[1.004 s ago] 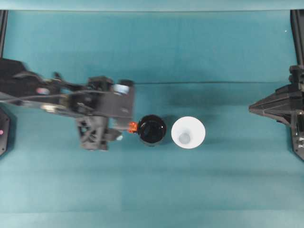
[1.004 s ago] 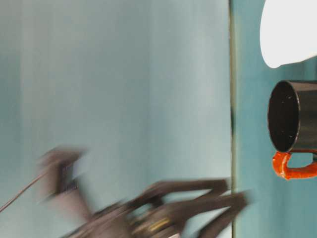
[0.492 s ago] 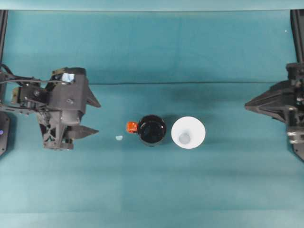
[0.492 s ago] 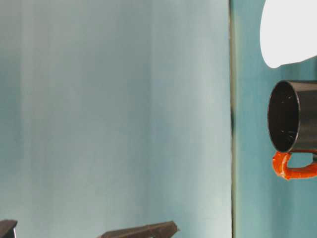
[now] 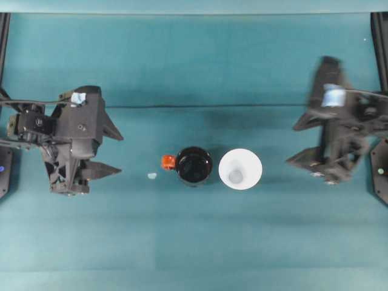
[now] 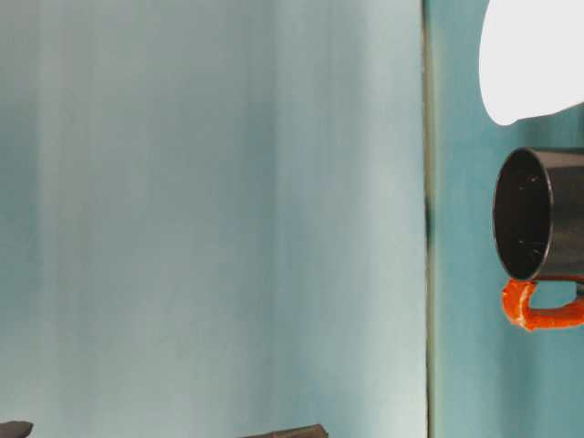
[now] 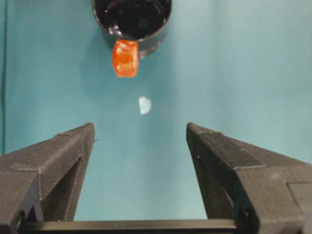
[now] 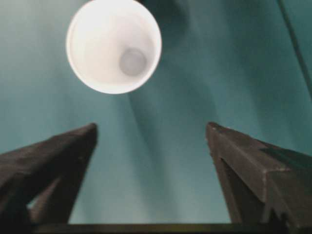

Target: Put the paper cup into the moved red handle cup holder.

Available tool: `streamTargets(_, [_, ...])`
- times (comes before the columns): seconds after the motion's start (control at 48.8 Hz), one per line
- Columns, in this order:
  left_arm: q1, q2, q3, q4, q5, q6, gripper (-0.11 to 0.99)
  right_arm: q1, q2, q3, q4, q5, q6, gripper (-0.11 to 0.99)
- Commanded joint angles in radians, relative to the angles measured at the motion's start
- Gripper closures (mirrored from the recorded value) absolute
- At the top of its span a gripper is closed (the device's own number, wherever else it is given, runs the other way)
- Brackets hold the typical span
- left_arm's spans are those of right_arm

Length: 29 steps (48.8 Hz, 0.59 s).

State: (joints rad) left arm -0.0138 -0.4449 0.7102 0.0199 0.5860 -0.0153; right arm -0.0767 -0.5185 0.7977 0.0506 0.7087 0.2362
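The white paper cup stands upright at the table's middle, its wide rim and greyish base seen from above. Just left of it, almost touching, stands the glossy black red handle cup holder, its orange handle pointing left. The holder and the paper cup also show at table level. My left gripper hangs open well left of the holder, nothing between its fingers. My right gripper is open, to the right of the paper cup, blurred by motion.
A small pale scrap lies on the teal cloth between my left gripper and the holder's handle, also seen from the left wrist. A seam in the cloth runs across behind the cups.
My right arm has swung in from the right edge toward the paper cup. My left gripper, which was at the holder's handle a second ago, drew back left and has now barely shifted.
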Motion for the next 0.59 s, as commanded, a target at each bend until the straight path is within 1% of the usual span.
streamTargets(0.0, [-0.002, -0.012, -0.011, 0.002, -0.006, -0.003, 0.08, -0.002, 0.063, -0.066, -0.02, 0.006, -0.009, 0.02])
streamTargets(0.041, [-0.002, -0.011, -0.011, 0.002, -0.008, -0.003, 0.09, -0.003, 0.089, -0.083, -0.031, 0.006, -0.015, -0.05])
streamTargets(0.061, [-0.003, -0.012, -0.011, 0.002, -0.008, -0.003, 0.08, -0.003, 0.103, -0.092, -0.034, 0.005, -0.018, -0.08])
streamTargets(0.082, [-0.003, -0.012, -0.009, 0.002, -0.008, -0.003, 0.08, -0.005, 0.117, -0.101, -0.034, 0.005, -0.021, -0.09])
streamTargets(0.164, [-0.002, -0.012, -0.009, 0.002, -0.008, -0.003, 0.08, -0.011, 0.17, -0.138, -0.034, 0.011, -0.023, -0.07])
streamTargets(0.307, [-0.002, -0.012, -0.005, 0.002, -0.008, -0.003, 0.08, -0.018, 0.261, -0.193, -0.034, 0.04, -0.021, -0.07])
streamTargets(0.43, [-0.002, -0.012, 0.0, 0.002, -0.006, -0.003, 0.08, -0.02, 0.341, -0.23, -0.034, 0.064, -0.023, -0.07])
streamTargets(0.574, [-0.003, -0.012, 0.002, 0.002, -0.008, -0.005, 0.09, -0.02, 0.402, -0.247, -0.034, 0.064, -0.023, -0.07])
